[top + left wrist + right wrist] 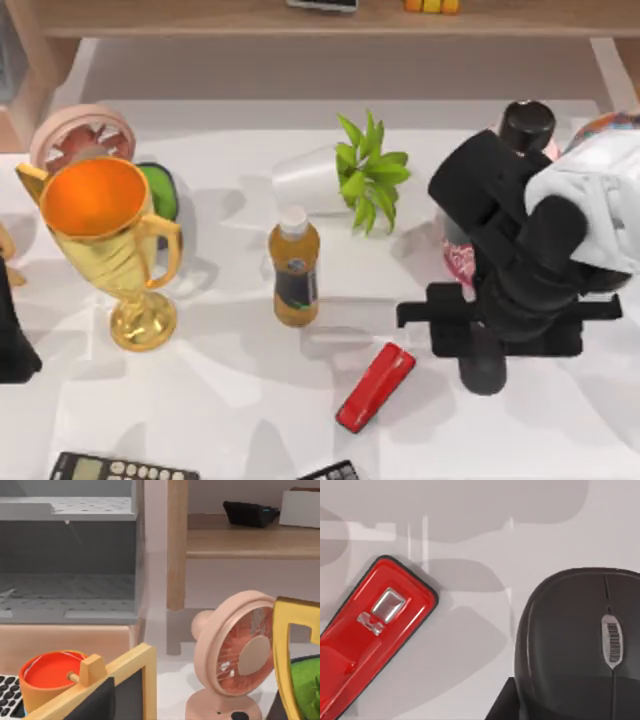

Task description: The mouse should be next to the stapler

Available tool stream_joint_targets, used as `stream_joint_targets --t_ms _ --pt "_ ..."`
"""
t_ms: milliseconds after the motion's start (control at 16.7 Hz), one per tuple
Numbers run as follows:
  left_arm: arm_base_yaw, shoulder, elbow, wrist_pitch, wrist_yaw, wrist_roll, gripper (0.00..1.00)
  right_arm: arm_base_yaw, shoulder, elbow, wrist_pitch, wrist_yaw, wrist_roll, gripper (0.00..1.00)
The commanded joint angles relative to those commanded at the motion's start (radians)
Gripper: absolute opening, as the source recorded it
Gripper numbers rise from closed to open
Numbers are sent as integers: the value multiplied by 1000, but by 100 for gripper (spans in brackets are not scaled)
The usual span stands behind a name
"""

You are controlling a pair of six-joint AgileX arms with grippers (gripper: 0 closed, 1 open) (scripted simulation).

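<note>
The red stapler point(375, 387) lies slantwise on the white table point(230, 400) near the front middle; it also fills one side of the right wrist view point(370, 645). The dark mouse point(483, 372) is just to its right, under my right gripper point(482, 345), with a small gap between mouse and stapler. Close up, the mouse point(580, 645) is large, with its shadow falling on the table toward the stapler, and my right gripper looks shut on it. My left arm point(14, 335) stays parked at the table's left edge.
A gold trophy cup point(110, 240) and a pink fan point(80, 135) stand at the left. A small bottle point(294, 272) and a potted plant point(365, 180) occupy the middle. A calculator point(120, 468) lies at the front edge. A wooden shelf point(300, 18) runs along the back.
</note>
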Motion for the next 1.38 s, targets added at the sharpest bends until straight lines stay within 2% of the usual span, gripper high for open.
stream_joint_targets --t_ms 540,1320,1380 --pt "0 0 0 0 0 0 100 -2 32 -35 3 -2 0 0" --pt "0 0 0 0 0 0 100 -2 32 -35 3 -2 0 98" --pt "0 0 0 0 0 0 100 -2 32 -35 3 -2 0 100"
